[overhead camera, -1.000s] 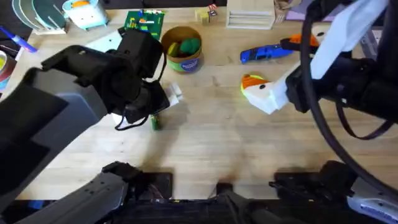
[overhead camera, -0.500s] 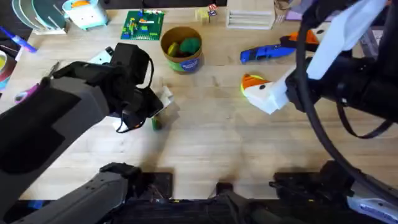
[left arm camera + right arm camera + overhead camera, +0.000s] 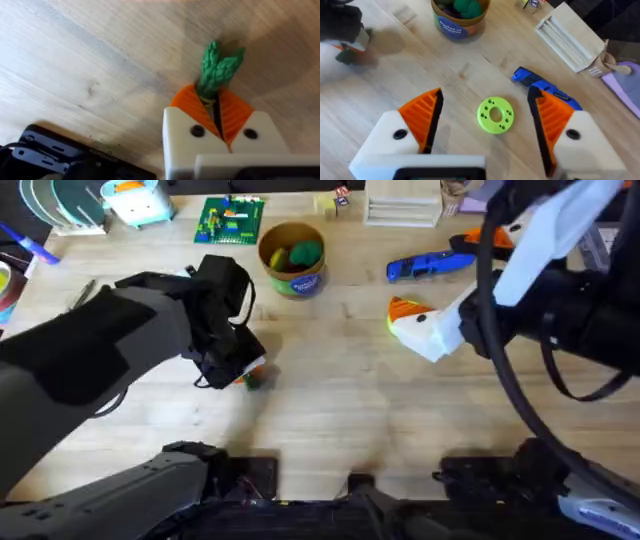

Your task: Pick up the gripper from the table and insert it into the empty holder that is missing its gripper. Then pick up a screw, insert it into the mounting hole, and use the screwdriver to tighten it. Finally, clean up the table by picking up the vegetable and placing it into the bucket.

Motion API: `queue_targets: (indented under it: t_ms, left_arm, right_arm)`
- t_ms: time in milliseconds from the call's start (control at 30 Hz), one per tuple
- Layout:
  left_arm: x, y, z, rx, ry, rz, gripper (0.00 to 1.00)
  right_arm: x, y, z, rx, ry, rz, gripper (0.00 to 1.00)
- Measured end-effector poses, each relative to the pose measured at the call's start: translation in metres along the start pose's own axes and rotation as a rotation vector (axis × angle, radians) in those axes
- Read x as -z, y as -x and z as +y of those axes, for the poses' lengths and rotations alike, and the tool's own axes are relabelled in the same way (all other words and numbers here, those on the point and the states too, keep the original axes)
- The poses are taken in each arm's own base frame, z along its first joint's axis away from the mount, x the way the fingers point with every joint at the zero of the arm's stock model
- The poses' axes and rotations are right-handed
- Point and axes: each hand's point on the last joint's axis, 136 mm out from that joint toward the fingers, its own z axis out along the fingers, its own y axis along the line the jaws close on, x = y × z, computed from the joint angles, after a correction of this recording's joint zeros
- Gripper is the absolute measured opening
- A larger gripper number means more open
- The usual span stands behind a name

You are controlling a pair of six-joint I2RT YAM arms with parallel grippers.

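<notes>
Green vegetable (image 3: 218,67) pinched (orange fingers (image 3: 190,106)); bucket (image 3: 294,258) near.

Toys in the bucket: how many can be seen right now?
2: a yellow toy and a round green toy, side by side inside the bucket. More may lie hidden beneath them.

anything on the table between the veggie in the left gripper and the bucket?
Nothing visible. The left gripper is shut on the vegetable at the table. In the overhead view, bare wood lies between the vegetable and the bucket. The bucket already holds round toys.
</notes>
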Motion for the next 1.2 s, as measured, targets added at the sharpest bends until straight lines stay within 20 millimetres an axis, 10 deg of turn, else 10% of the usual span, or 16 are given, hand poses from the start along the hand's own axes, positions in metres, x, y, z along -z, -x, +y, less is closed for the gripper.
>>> queue_targets:
  t_ms: [233, 567, 700, 1200]
  left_arm:
    - [0.011, 0.008, -0.008, -0.022, 0.000, -0.005, 0.027]
    - [0.140, 0.098, -0.110, -0.157, -0.348, -0.366, 0.027]
    - [0.162, 0.120, -0.134, -0.188, -0.445, -0.483, 0.026]
    - [0.100, 0.142, -0.182, -0.272, -0.449, -0.437, 0.026]
  right_arm:
    - [0.000, 0.008, -0.001, -0.006, -0.005, -0.033, 0.992]
    - [0.000, 0.013, -0.002, -0.010, -0.008, -0.051, 0.992]
    - [0.000, 0.013, -0.002, -0.010, -0.008, -0.051, 0.992]
    - [0.000, 0.013, -0.002, -0.010, -0.008, -0.051, 0.992]
